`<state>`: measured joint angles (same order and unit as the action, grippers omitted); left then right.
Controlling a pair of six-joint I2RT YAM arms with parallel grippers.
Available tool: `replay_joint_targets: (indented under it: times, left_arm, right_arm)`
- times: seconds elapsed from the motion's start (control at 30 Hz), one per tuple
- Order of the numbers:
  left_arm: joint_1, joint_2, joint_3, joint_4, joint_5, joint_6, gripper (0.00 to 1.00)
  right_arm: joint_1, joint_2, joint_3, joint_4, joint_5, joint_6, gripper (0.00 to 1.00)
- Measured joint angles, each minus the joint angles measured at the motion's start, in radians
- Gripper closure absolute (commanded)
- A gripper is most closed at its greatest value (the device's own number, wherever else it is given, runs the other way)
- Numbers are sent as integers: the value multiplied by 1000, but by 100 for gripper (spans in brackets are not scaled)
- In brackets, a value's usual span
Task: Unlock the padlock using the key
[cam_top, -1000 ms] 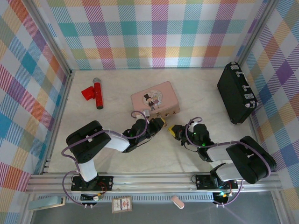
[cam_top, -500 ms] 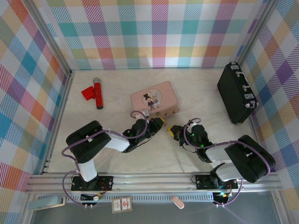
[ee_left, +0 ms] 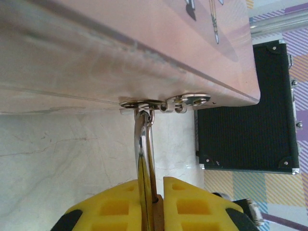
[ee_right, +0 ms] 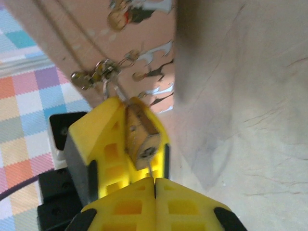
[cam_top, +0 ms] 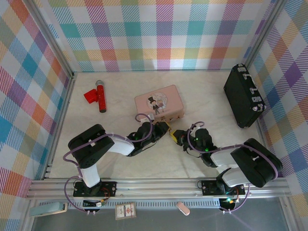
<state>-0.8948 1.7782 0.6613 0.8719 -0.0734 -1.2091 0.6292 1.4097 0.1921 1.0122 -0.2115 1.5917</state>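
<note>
At the front edge of the pink box (cam_top: 161, 101), my left hand (ee_left: 153, 188) is clamped on the padlock (ee_right: 137, 130). Its shackle hangs from the box's hasp (ee_left: 185, 101), and its keyhole end faces my right hand (ee_right: 154, 185). That hand is pinched shut on the key (ee_right: 151, 169), blade in line with the lock's long axis, tip right at the keyhole. I judge a straight push, then a twist, comes next. The black case (cam_top: 243, 96) sits well apart on the worktop (cam_top: 202, 91), nothing between.
</note>
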Motion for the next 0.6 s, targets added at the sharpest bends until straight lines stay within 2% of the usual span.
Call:
replay_joint_targets:
  times: [0.17,0.37,0.47,0.6]
  left_arm:
    - [-20,0,13,-7,8,2,100]
    - [-21,-1,13,-13,11,2,100]
    - [-33,-13,13,-22,15,6,100]
    - [-39,-57,13,-40,31,16,100]
  right_arm:
    - [14,54,11,43,-14,1,100]
    - [7,46,0,43,-19,-4,100]
    - [2,-43,-3,-59,-25,-31,100]
    - [-10,-254,-2,-281,20,-101,100]
